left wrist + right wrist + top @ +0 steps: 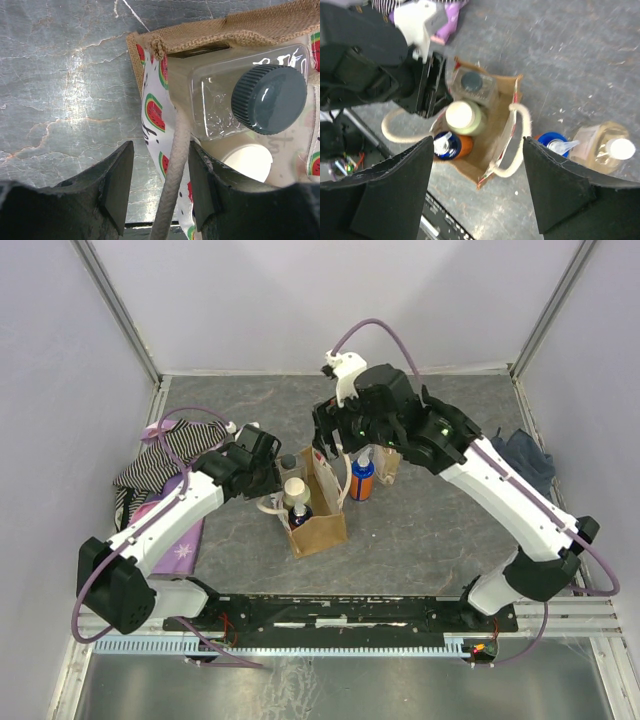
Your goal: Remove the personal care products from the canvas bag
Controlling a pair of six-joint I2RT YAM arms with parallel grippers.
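The canvas bag (322, 523) stands upright mid-table with a clear square bottle with a dark cap (269, 99), a cream bottle (462, 116) and an orange-and-blue bottle (451, 145) inside. Another orange-and-blue bottle (362, 478) and an amber bottle with a white cap (606, 150) stand on the table just right of the bag. My left gripper (160, 192) is open at the bag's left rim, its jaws on either side of the cream rope handle (176, 160) and the lining. My right gripper (477, 190) hangs open above the bag (487, 150), empty.
Striped and purple clothes (160, 465) lie at the left wall. A blue-grey cloth (525, 458) lies at the right wall. The arms' base rail (340, 625) runs along the near edge. Panels enclose the table on three sides.
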